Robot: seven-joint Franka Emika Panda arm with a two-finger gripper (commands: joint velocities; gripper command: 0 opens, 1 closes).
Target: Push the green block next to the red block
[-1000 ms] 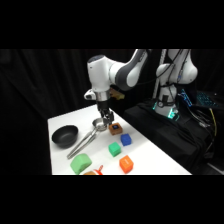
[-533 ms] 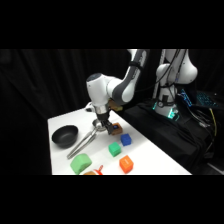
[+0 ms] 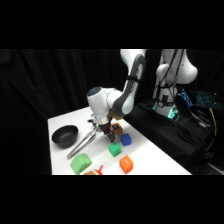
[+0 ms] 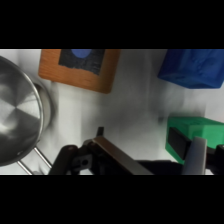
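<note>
The green block (image 3: pixel 115 149) is a small bright cube on the white table (image 3: pixel 150 160), with the red block (image 3: pixel 126 164) just in front of it, a small gap between them. My gripper (image 3: pixel 106 131) hangs low just behind and left of the green block. In the wrist view the green block (image 4: pixel 200 131) lies at the right edge, and my gripper (image 4: pixel 150 147) is open with nothing between its fingers. The right finger (image 4: pixel 197 156) stands in front of the block's near face. The red block is out of the wrist view.
A blue cube (image 3: pixel 126 139) and a brownish-orange cube with a blue top mark (image 3: pixel 116 128) sit behind the green block. A metal pan, a dark bowl (image 3: pixel 65 135) and a larger rounded green piece (image 3: pixel 80 163) lie to the left. The table's front edge is near the red block.
The arm has swung down and forward, and the gripper has dropped from above the metal pan to just behind the green block. The blocks have not moved.
</note>
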